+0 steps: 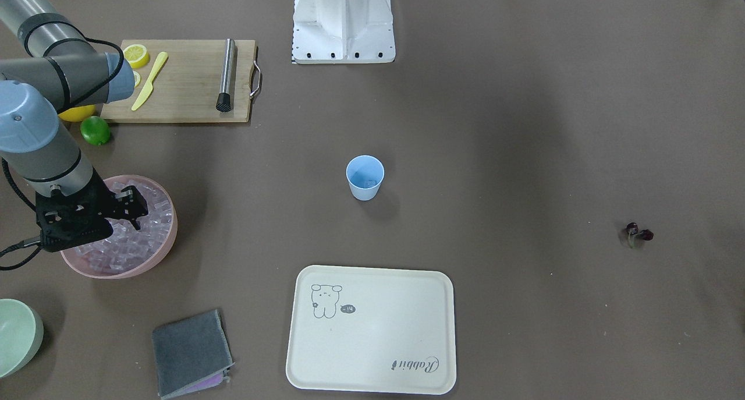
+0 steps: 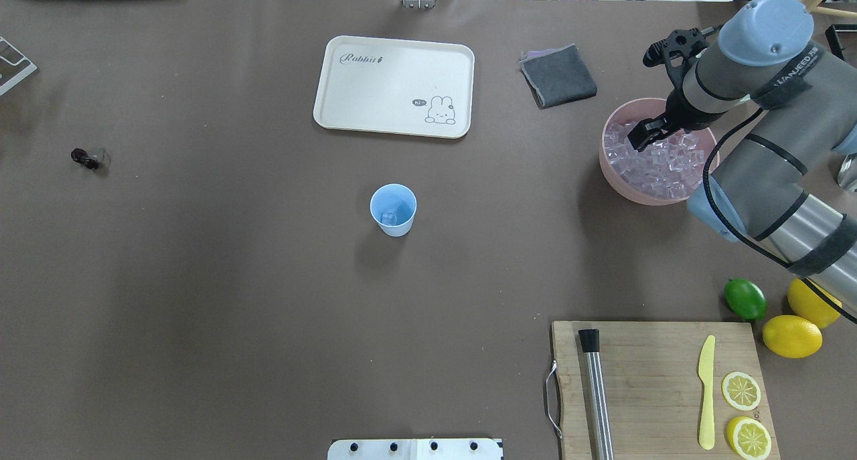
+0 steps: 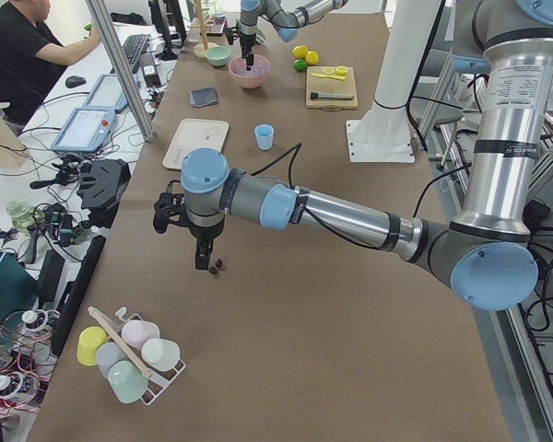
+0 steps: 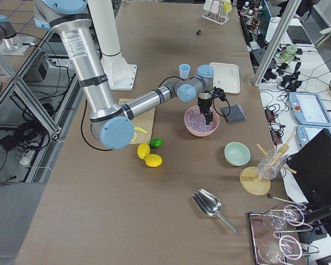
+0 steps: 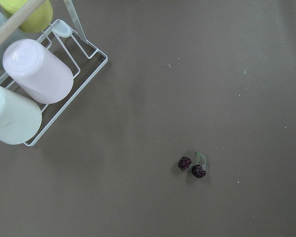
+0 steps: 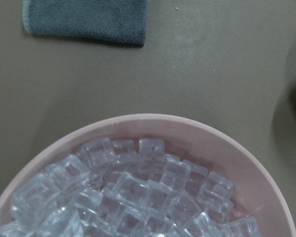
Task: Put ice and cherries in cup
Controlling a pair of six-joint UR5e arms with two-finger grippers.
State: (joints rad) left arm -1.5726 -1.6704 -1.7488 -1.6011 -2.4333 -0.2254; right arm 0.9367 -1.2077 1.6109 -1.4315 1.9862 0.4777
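Pale blue, the cup (image 2: 394,209) is set mid-worktop (image 2: 234,279). Ice (image 2: 663,169) is heaped in the pink bowl (image 2: 608,169) at its two o'clock, with the right pincer (image 2: 639,135) held over the cubes. The cherries (image 2: 84,157) are seen at its nine o'clock, just beside the left pincer (image 3: 201,262). Both pincers are spread wide.

The cup (image 1: 365,179) is pale blue. The ice (image 6: 138,197) is clear, maybe a little pink. The cherries (image 5: 192,167) are dark red, almost black, with a green stem. The bowl (image 6: 256,170) is pink. The tray (image 1: 378,330) is cream with a drawn rabbit. The cloth (image 1: 189,350) is grey. The lime (image 2: 745,298) is green, the lemons (image 2: 792,336) yellow. The table (image 1: 524,126) is brown.
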